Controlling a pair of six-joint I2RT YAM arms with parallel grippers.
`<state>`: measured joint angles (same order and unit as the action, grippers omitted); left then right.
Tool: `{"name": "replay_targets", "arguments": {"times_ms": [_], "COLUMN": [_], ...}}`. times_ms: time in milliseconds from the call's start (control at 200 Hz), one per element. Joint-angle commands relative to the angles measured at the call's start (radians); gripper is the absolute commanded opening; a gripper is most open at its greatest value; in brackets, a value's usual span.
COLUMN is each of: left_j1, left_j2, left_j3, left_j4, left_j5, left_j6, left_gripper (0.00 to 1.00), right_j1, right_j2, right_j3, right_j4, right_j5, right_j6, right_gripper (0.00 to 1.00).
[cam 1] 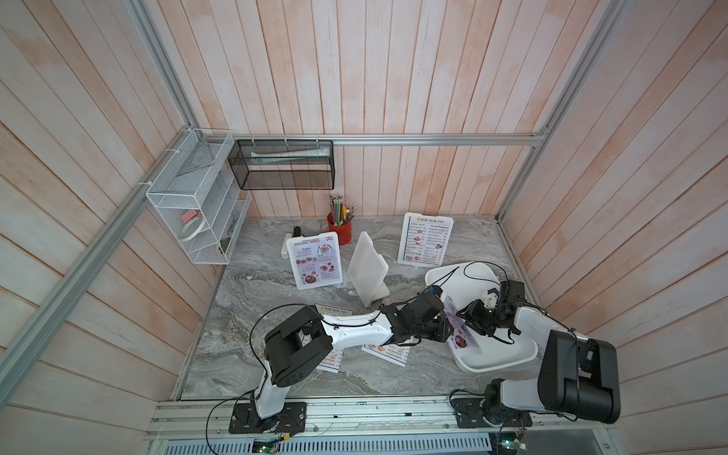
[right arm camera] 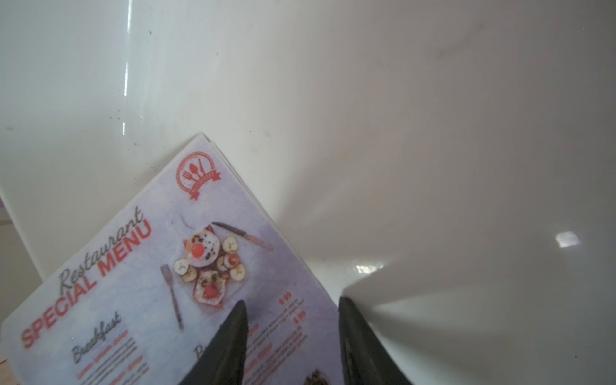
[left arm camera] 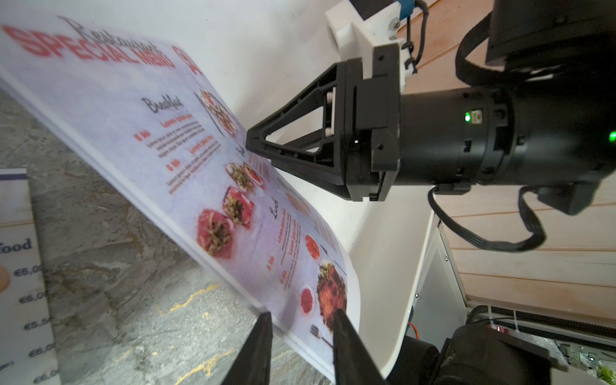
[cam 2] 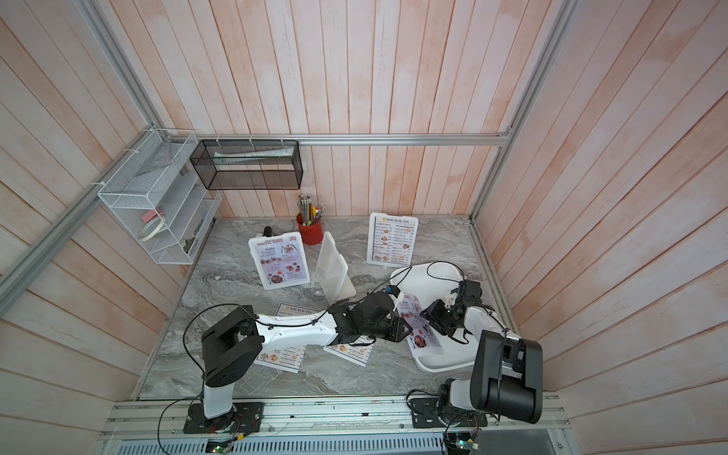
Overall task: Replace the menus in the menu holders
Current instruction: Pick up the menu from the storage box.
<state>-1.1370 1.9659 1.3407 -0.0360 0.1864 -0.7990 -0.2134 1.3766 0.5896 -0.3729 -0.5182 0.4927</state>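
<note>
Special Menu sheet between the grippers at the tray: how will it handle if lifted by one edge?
Probably floppy: the Special Menu sheet bows between the left gripper and right gripper. Likely light and easily creased, being thin paper. A second edge shows at its corner, so two sheets may lift together or slide apart.

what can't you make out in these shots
Loose Dim Sum Inn menus: top views, left arm covers most.
Middle menu holder: top views, faces away, contents hidden.
Special Menu stack: left wrist view, blur hides sheet count.
Standing Dim Sum Inn menu: top views, print too small.
</note>
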Motion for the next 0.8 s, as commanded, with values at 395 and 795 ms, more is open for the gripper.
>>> {"name": "replay_targets", "arguments": {"times_ms": [395, 795], "left_j1": [-0.001, -0.004], "left_j2": [-0.009, -0.025], "left_j3": [-0.022, -0.04], "left_j4": [0.028, 0.036], "left_j5": [-0.026, -0.036], "left_j6": [-0.025, -0.037], "left_gripper": [0.36, 0.38], "right_j1": [-0.005, -0.005], "right_j2": [0.033, 0.035], "right_j3": [0.003, 0.001], "right_j4": [-0.017, -0.015], "right_j5": [0.027, 0.028], "right_j6": [-0.031, -0.033], "right_gripper": [0.46, 0.45]}}
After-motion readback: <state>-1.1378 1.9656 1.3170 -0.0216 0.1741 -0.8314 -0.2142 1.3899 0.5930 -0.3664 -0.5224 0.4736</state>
